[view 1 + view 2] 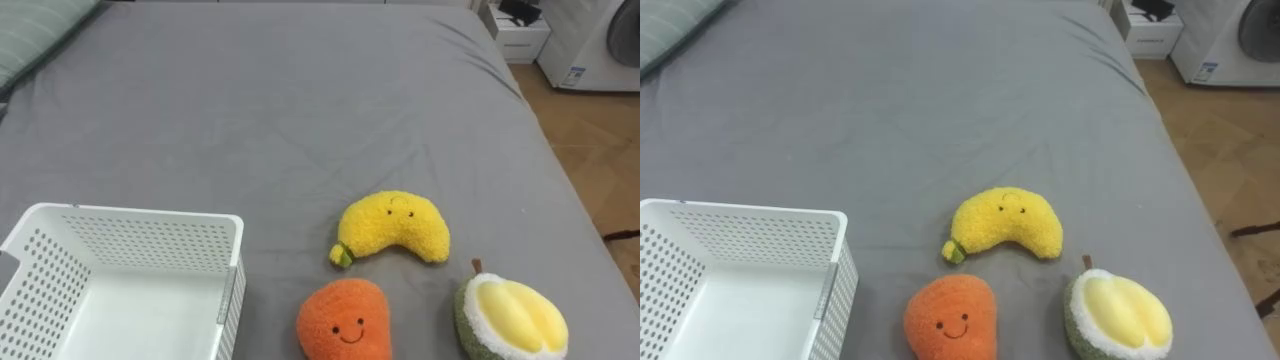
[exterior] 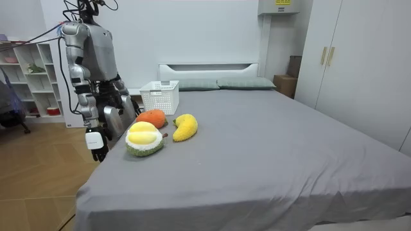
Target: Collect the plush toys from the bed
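The robot stands at the side of a grey bed (image 1: 300, 100), at the room view's left, upright and facing across the mattress. All three toys lie on the bed and none is in the basket. A white perforated basket (image 1: 140, 214) sits on the cover at the robot's left, near the edge, with its inside bare. To its right lies an orange plush toy (image 1: 342, 320) with a smiling face, just beside the basket but apart from it. Beyond that one is a yellow banana plush (image 1: 395, 228), curved, its green stem end towards the basket. Right of the orange toy is a durian plush (image 1: 510, 320), green outside with a pale yellow middle, close to the bed's right edge. The three toys lie near each other without touching. The right hand (image 2: 96, 146) hangs low beside the mattress edge, holding no toy; its fingers are open. A striped pillow (image 1: 35, 35) lies at the far left, and a white box and a washing machine stand on the wooden floor (image 1: 600, 170) past the far right corner.
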Controlling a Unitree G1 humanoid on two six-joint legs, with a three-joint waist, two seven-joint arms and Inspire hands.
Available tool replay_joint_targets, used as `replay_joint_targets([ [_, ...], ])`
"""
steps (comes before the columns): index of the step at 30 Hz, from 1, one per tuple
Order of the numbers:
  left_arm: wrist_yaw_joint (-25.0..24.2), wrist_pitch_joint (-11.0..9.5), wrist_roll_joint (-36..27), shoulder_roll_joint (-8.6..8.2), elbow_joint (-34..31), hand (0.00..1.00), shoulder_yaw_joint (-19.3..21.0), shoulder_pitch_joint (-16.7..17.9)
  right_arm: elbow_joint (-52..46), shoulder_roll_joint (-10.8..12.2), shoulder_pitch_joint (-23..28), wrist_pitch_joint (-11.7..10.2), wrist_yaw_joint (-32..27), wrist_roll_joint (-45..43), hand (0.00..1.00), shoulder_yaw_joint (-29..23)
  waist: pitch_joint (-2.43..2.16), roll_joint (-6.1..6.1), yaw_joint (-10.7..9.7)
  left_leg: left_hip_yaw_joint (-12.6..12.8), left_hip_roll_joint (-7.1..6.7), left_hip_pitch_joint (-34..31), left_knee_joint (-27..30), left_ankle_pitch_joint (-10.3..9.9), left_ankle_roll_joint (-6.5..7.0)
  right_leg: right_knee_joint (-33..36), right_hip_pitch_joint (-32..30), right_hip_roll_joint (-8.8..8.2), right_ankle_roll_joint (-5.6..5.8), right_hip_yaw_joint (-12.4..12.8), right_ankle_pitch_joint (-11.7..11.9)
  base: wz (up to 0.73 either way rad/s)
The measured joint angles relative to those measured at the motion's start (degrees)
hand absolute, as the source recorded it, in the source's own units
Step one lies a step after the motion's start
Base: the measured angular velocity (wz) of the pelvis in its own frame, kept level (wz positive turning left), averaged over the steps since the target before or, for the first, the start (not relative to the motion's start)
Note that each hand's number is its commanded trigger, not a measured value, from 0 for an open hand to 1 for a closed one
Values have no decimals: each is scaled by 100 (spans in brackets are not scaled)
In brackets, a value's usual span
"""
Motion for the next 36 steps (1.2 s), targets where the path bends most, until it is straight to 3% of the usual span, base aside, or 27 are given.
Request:
replay_joint_targets([
  [11,-10,7,52,8,-6,0,-2,-1,8,-11,0,0,67,24,0,0,4,-15,-10,-4,0,-42,19,0,0,-3,-29,-1,0,-8,0,0],
  [16,-29,19,51,10,-10,0,0,0,6,-11,-1,1,82,32,0,-14,-36,-26,-6,9,1,-73,17,0,0,2,-72,4,-2,-14,8,0],
  [22,-132,80,46,12,-10,0,-2,-3,7,-10,12,17,34,48,0,-34,-10,-28,-26,4,-33,-80,17,0,0,0,-68,2,-1,-11,7,0],
  [27,-130,123,47,12,-11,0,-2,1,-10,-4,120,20,-91,120,0,-58,-16,-65,-30,0,-36,-69,15,0,0,1,-60,2,-1,2,7,0],
  [36,-127,158,28,19,-13,0,254,31,-8,6,261,23,-268,941,0,-757,3,-100,-176,-4,-40,10,12,0,1,0,22,-6,3,-6,1,0],
])
